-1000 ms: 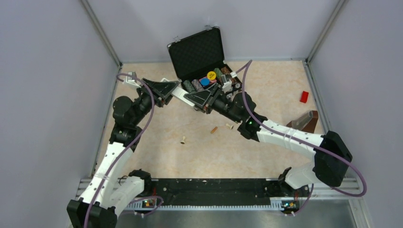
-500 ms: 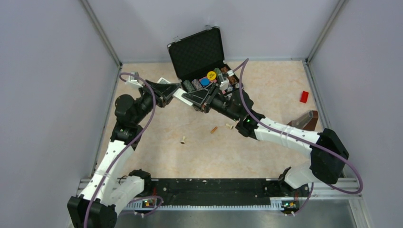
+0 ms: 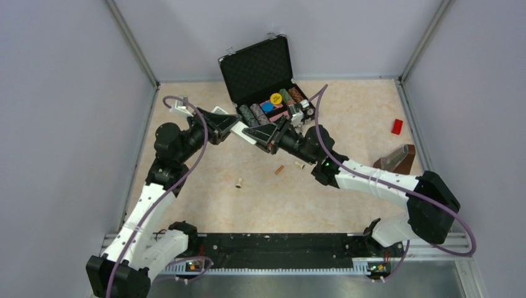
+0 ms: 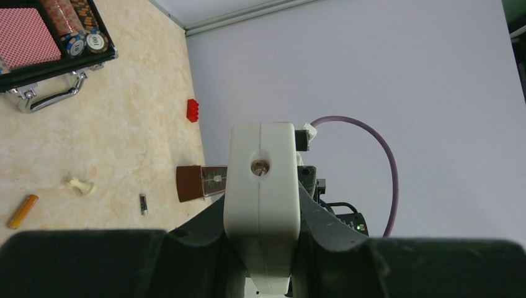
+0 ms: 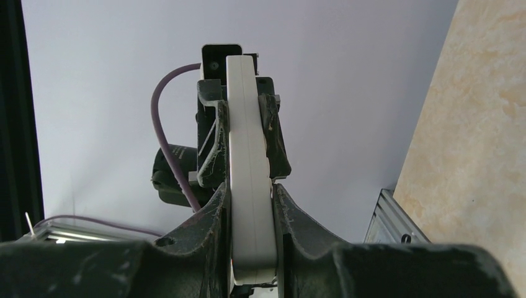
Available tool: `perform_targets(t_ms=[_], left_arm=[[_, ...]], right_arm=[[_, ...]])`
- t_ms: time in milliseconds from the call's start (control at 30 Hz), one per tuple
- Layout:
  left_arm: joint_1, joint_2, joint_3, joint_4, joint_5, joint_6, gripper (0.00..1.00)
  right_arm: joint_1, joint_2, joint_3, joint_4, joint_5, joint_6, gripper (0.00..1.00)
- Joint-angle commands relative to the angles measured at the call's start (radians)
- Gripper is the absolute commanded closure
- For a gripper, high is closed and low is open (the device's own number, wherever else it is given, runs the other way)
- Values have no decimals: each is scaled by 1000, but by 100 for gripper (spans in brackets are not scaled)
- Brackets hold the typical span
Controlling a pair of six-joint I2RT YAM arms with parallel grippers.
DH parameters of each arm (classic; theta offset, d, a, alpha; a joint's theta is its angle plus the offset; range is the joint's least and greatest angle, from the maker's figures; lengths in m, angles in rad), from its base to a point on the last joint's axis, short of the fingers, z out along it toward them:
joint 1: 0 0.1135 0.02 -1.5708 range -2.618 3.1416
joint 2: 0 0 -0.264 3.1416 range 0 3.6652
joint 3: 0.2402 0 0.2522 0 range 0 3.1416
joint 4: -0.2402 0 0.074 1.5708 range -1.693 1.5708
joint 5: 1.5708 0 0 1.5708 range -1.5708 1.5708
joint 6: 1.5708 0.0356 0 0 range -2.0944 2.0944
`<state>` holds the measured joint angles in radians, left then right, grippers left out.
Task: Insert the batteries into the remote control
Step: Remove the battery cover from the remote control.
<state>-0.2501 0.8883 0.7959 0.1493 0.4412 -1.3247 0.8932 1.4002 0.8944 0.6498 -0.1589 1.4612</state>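
The white remote control (image 3: 243, 131) is held in the air between both grippers, in front of the open black case. My left gripper (image 3: 229, 123) is shut on its left part; the left wrist view shows the remote end-on (image 4: 260, 180) between the fingers of that gripper (image 4: 263, 248). My right gripper (image 3: 255, 134) is shut on its right part, and the right wrist view shows the remote's thin edge (image 5: 247, 167) clamped in the gripper (image 5: 251, 214). The copper-orange battery (image 3: 280, 169) lies on the table below, also in the left wrist view (image 4: 22, 211). The blackish battery (image 4: 143, 203) lies near it.
The open black case (image 3: 260, 68) with chips and cards stands at the back. Two cream pegs (image 3: 239, 184) (image 3: 299, 164) lie on the table. A red brick (image 3: 397, 126) and a brown wedge-shaped object (image 3: 397, 159) are at the right.
Both grippers have moved down a little with the remote still held between them. The things on the table have not moved.
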Motion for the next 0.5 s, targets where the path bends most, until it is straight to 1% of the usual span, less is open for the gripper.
perform_targets(t_ms=[0,100,233,467], left_arm=[[23,-4,77,111,-77,106,100],[23,-13,86,78,-93,153,100],[22,-29,83,61,-120,202,100],[22,-52,54,97,-167,188,100]], right_arm=[[-10,-40,-51,-116,-59,-34,84],[-14,-54,-63,-133,-52,-37,82],[-14,-61,-75,-141,-45,-38,78],[-13,-69,-107,-122,-41,-38,73]])
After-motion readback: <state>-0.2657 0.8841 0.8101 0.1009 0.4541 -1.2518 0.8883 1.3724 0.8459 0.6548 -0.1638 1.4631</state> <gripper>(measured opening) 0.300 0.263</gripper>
